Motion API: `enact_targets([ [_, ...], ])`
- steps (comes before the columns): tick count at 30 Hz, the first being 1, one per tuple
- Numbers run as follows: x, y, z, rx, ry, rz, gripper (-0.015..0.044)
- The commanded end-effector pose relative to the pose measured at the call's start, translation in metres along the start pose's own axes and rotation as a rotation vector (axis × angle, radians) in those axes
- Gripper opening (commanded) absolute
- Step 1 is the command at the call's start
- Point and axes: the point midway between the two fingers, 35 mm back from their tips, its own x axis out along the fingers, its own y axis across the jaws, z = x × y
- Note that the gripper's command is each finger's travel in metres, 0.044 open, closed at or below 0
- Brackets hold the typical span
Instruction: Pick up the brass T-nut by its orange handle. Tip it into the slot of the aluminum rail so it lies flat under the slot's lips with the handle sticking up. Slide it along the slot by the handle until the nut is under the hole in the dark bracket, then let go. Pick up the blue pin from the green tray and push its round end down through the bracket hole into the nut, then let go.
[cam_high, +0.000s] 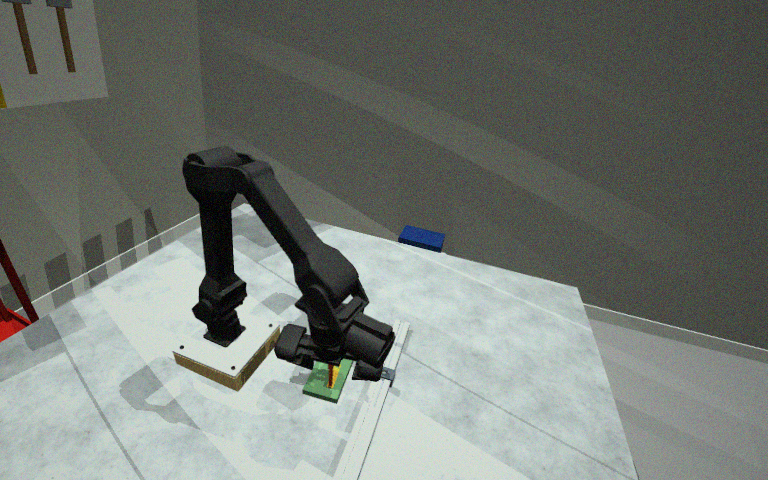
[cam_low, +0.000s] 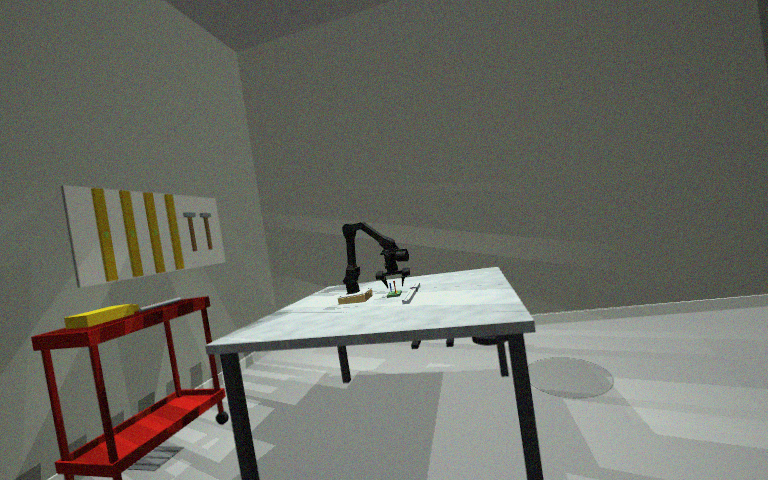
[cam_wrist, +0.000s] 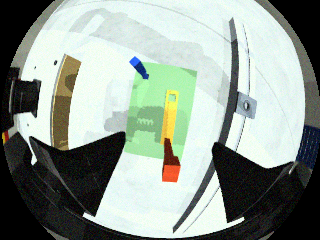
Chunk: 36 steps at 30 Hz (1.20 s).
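Note:
The brass T-nut (cam_wrist: 171, 115) (cam_high: 336, 374) lies on the green tray (cam_wrist: 187, 80) (cam_high: 317, 390) (cam_low: 390, 295). Its orange handle (cam_wrist: 171, 172) stands up from one end. The blue pin (cam_wrist: 139, 67) stands at the tray's far left corner in the wrist view. My gripper (cam_wrist: 171, 143) (cam_low: 394, 285) is open and empty above the tray, its fingers on either side of the handle, not touching it. The aluminum rail (cam_wrist: 243, 70) (cam_high: 362, 433) (cam_low: 408, 295) runs beside the tray. The dark bracket (cam_wrist: 247, 105) (cam_high: 387, 373) sits across the rail, its hole visible in the wrist view.
The arm's base plate on a wooden block (cam_high: 257, 359) (cam_wrist: 62, 110) (cam_low: 355, 298) is on the tray's other side from the rail. A blue box (cam_high: 421, 237) (cam_wrist: 311, 146) lies beyond the table's far edge. A red cart (cam_low: 150, 424) stands beside the table.

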Motion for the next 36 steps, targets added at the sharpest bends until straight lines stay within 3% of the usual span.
enact_targets([
  [1, 0.003, 0.002, 0.0, -0.004, -0.005, 0.005, 0.0309],
  [18, 0.003, 0.002, 0.0, -0.004, -0.005, 0.005, -0.0137],
  [36, -0.016, -0.001, 0.004, -0.004, -0.005, 0.004, -0.015],
])
